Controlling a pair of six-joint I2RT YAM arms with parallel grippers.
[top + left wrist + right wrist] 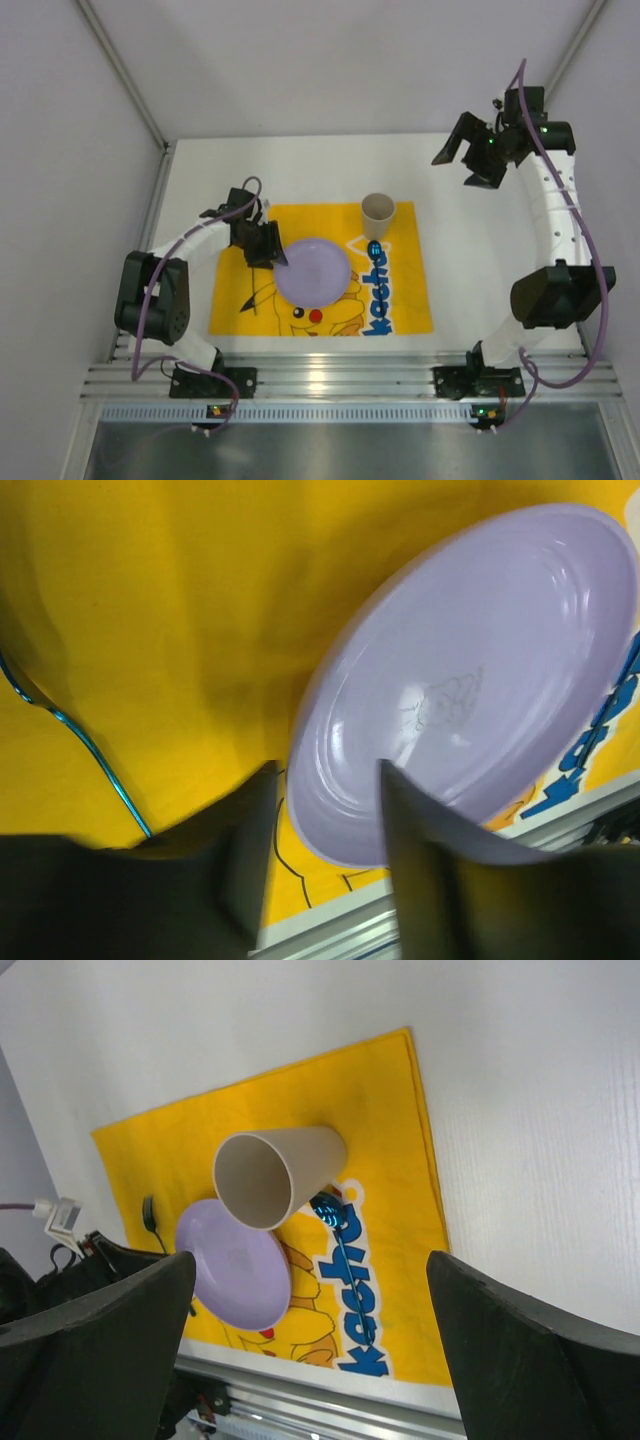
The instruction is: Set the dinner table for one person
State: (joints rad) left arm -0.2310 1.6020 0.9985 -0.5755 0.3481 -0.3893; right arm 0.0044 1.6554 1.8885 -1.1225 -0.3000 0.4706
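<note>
left gripper (328, 780) parted astride plate (313, 270) rim at 9 o'clock | right gripper (462, 165) spread, empty | my worry: finger snags rim, plate skids

The dinner table (480, 230), a plain white matte top, is being covered near its middle by one yellow cloth mat (318, 220), printed with a cartoon figure and blue lettering. The mat is lying flat, its edges roughly square with the table's. The tabletop is being bordered along its near side by a ribbed aluminium rail (340, 375), just beyond the mat's near edge.
</note>
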